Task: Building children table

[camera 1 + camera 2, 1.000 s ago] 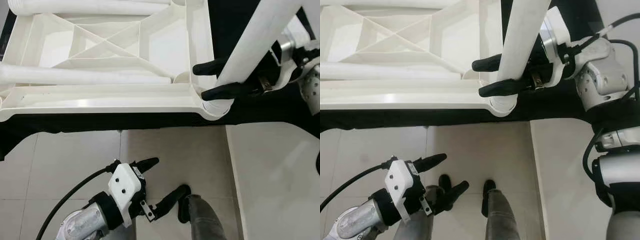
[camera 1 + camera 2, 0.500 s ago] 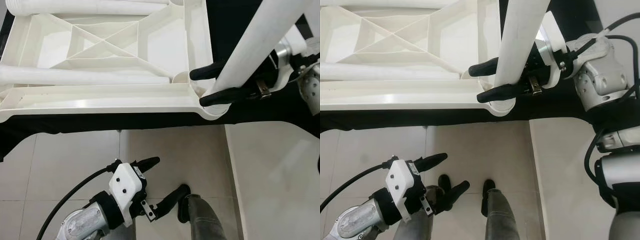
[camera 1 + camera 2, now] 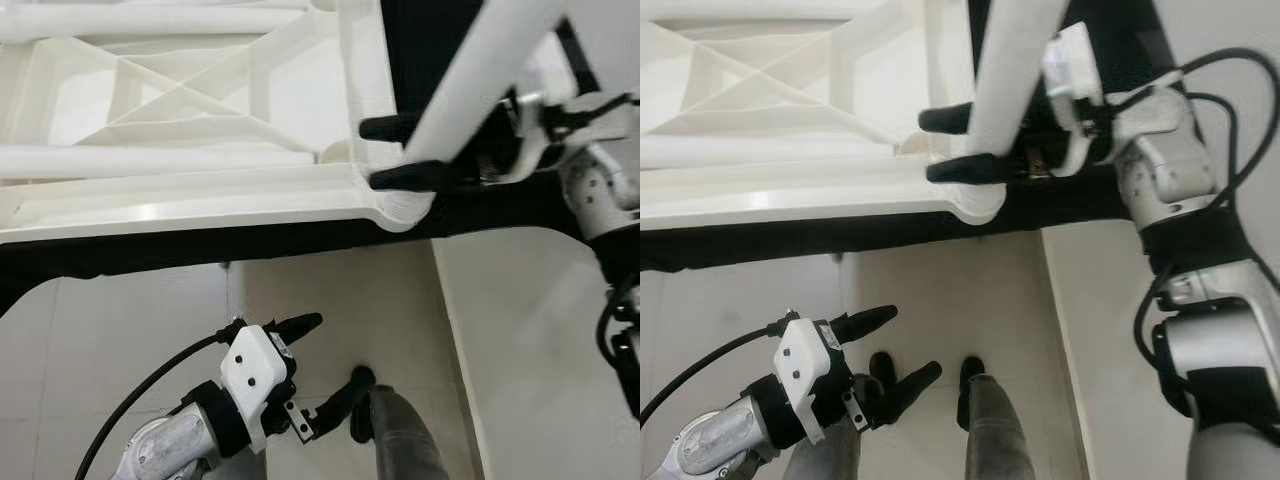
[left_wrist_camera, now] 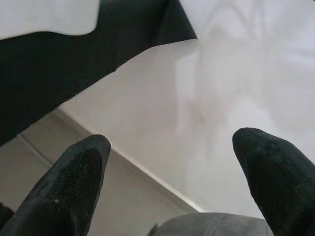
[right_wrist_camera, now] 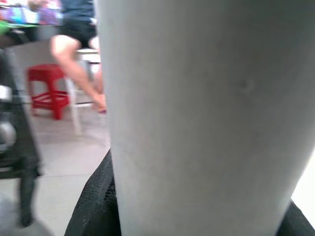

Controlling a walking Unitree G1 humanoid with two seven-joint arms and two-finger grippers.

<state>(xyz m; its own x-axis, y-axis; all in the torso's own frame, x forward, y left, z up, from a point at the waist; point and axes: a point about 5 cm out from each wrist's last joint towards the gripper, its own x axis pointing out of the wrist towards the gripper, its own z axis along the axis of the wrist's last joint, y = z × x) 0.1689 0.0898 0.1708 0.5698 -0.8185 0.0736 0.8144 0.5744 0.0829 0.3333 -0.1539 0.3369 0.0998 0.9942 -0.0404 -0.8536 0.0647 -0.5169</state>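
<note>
Pale floor tiles below, black-draped counter [image 3: 150,258] above: leg going into the corner socket.

Your upturned white tabletop [image 3: 200,150] lies ribs-up on the counter, reaching its front edge, so the sockets face upward for the legs. Your right claw [image 3: 398,152] is clenched on a white table leg [image 3: 470,85], one finger each side just above its foot; that low hold presumably gives control of the end being seated. The leg's foot sits in the socket [image 3: 405,208] at the tabletop's near right corner, and the leg leans to the right; I judge it needs straightening. Two loose legs [image 3: 150,160] lie across the ribs. Your left claw [image 3: 315,375] hangs idle over the floor, fingers spread, gripping nothing.
</note>
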